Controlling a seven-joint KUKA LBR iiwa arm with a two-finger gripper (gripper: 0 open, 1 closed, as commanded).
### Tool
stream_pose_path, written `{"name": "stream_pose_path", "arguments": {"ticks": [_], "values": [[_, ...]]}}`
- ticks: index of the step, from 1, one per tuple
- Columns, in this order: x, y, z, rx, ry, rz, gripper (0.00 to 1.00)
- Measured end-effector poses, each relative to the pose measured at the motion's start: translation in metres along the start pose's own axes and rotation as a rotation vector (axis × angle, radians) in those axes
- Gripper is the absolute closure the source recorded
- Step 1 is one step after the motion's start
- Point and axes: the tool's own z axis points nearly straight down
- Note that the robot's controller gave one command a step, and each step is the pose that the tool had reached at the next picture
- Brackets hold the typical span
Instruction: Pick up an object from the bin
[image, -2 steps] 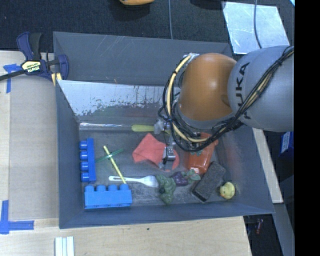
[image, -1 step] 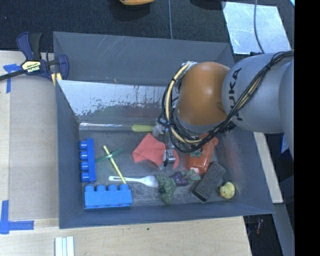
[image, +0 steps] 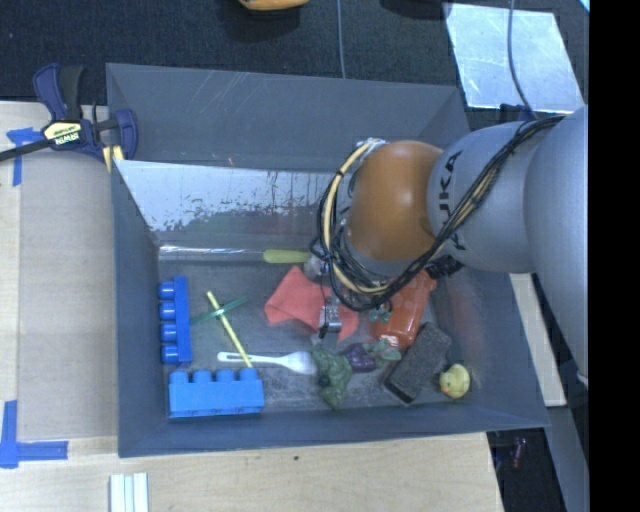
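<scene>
Red crumpled piece, cloth or a soft sheet by its look, lies near the middle of the floor of the bin. The gripper sits at its right edge, low over the floor, beneath the arm's orange cover and a loop of black and yellow cables. Whether the gripper is open or closed cannot be told, since the cover and cables hide most of it. Whether it touches the piece is also unclear.

Just right of the gripper lies an orange-red object, partly under the arm. Toward the near wall is a small cluster: a green toy, a purple thing, a dark grey sponge block lying aslant, and a small yellow ball just beside the block.

A white plastic spoon lies left of the green toy, its bowl toward it. A yellow stick lies slanted just above the spoon's handle. One blue building brick lies along the left side, and a wider blue brick lies by the near wall. A yellow-green strip lies near the far wall.
</scene>
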Motion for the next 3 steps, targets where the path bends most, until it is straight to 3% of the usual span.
{"name": "stream_pose_path", "arguments": {"ticks": [1,2,3], "values": [[-0.019,-0.02,0.004,0.002,-0.002,-0.134,1.0],[-0.019,-0.02,0.004,0.002,-0.002,-0.133,1.0],[-0.019,-0.026,-0.057,0.001,0.004,-0.19,1.0]]}}
